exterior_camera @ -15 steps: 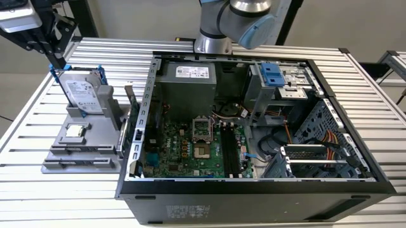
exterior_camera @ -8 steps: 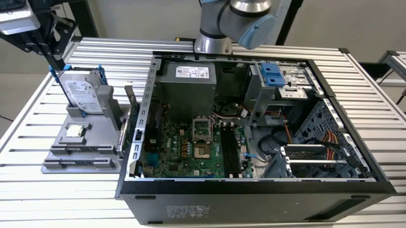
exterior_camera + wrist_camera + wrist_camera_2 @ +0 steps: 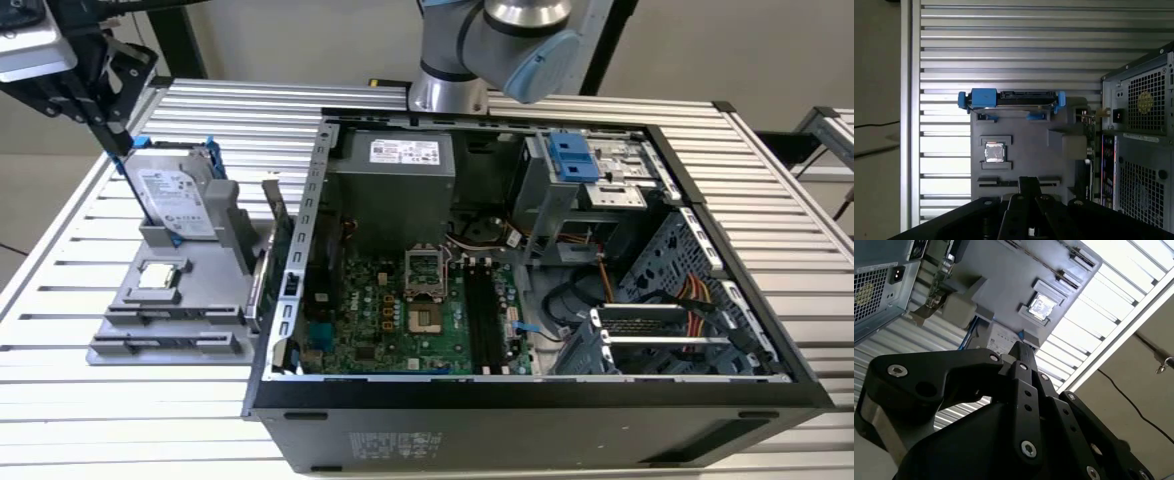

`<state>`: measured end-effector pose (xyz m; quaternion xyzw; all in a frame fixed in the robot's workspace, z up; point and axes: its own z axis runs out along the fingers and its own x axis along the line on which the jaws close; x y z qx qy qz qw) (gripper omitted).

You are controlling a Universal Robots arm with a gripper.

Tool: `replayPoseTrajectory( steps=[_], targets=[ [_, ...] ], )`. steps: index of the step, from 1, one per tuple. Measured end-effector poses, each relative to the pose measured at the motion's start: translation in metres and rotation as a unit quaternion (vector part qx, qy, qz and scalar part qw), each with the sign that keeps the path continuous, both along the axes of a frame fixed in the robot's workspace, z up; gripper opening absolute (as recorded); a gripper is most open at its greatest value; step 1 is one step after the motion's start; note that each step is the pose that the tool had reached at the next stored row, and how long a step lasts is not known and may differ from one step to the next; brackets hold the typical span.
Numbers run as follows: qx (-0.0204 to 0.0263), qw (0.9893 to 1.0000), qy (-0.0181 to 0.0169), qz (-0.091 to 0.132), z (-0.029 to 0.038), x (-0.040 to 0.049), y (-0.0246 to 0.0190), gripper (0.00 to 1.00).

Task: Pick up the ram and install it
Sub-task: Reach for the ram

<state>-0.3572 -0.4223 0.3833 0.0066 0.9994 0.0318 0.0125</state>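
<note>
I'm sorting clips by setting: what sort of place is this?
Probably a robotics lab bench for computer assembly: an open computer case lies on a slatted metal table, a grey fixture beside it holds a hard drive and processor chip, and a robot arm rises behind.

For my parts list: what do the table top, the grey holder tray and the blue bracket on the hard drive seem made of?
Table top: bare metal, likely aluminium; pale ribbed slats with glare.
Holder tray: probably matte grey plastic; dull, no shine.
Blue bracket: apparently smooth plastic; even solid colour.
</note>
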Motion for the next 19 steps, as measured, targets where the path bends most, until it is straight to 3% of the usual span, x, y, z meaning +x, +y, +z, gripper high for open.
replayPoseTrajectory(
  steps=[8, 19],
  targets=[
    [0.0, 1.0, 0.0, 0.0, 0.0, 0.0, -0.0097, 0.0],
    [0.0, 1.0, 0.0, 0.0, -0.0002, 0.0, -0.0173, 0.0]
  ],
)
